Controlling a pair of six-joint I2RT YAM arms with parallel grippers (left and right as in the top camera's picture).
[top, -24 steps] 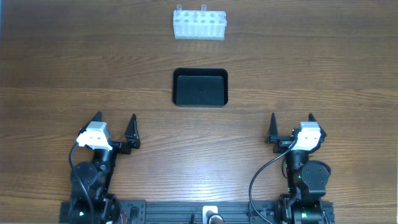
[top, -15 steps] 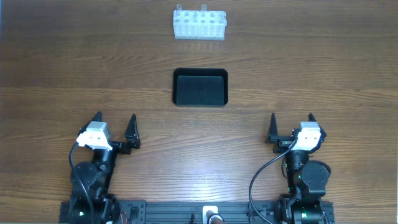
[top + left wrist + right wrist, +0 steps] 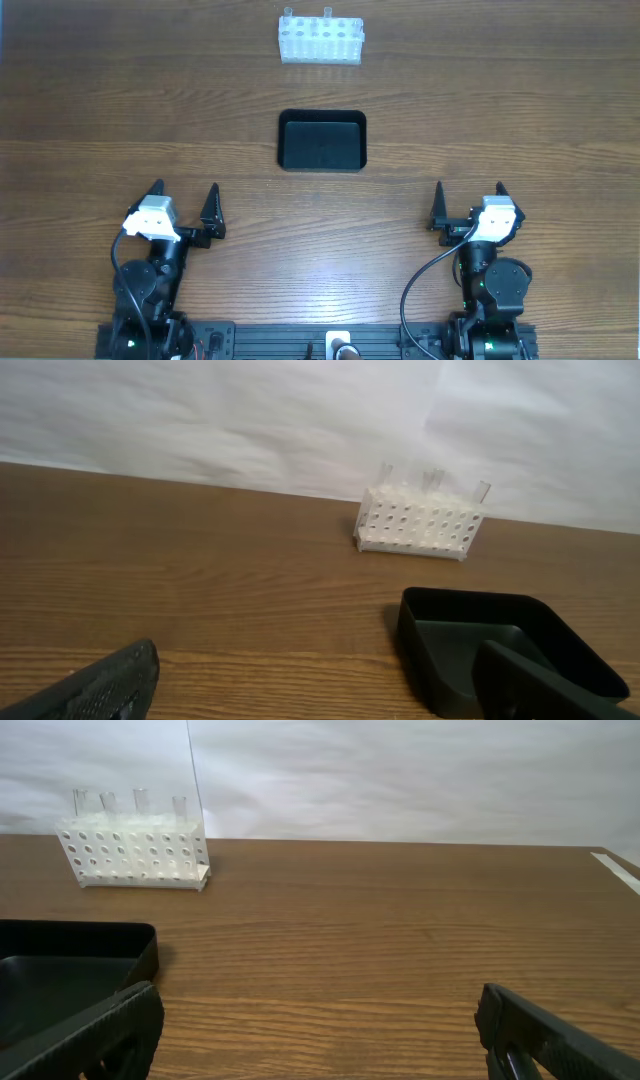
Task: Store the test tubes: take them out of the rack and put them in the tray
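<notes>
**Tubes in rack; both grippers spread**

The rack (image 3: 321, 40) stands on the far side of the table (image 3: 520, 100), with the tubes (image 3: 141, 800) upright in it. The tray (image 3: 322, 145) lies between the rack and the arms, apart from the rack. The left gripper (image 3: 186, 187) and the right gripper (image 3: 468, 186) sit near their bases with fingers spread wide, both well apart from the tray.

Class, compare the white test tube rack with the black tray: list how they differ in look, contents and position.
The rack is white and perforated; the tray is black and plain. The rack holds upright test tubes; the tray holds none. The rack sits farther from the arms' bases than the tray. Both are rectangular and rest on the wooden table.
</notes>
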